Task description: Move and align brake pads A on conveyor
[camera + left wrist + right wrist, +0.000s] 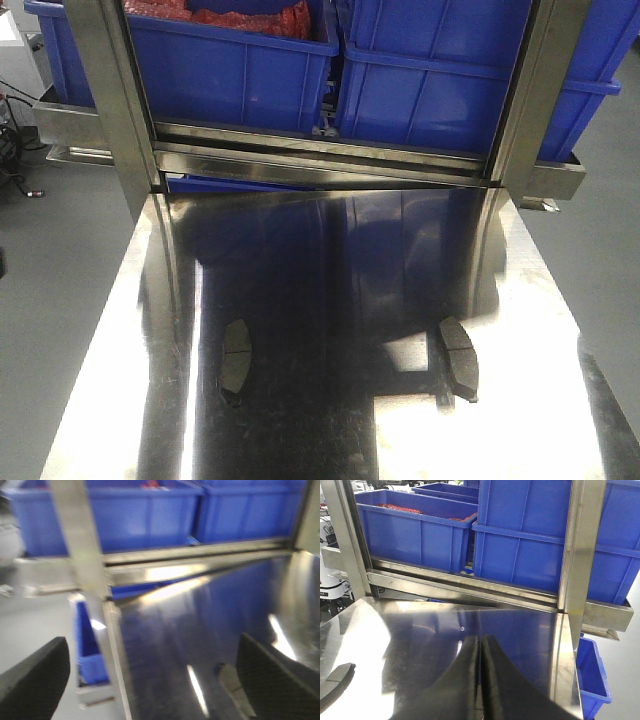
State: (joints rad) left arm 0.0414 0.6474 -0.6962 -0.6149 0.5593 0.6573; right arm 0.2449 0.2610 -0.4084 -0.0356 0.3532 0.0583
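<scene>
On the near half of the steel table (300, 440) you have two pads lying flat and well apart, the left pad (235, 355) and the right pad (460, 358), each with its long side running toward the rack. Your left gripper (152, 640) hangs over the table's left edge with its jaws wide apart and nothing between them. Its view is blurred, but a pad (234, 687) shows on the steel just beside one finger (275, 680). Your right gripper (480, 642) has its jaws pressed together on nothing, and a pad (339, 672) lies off to the lower left of its view. Past the table's far edge a steel shelf (320, 150) runs between two uprights (110, 100) and carries blue bins (450, 90); the left one holds something red (230, 15).
</scene>
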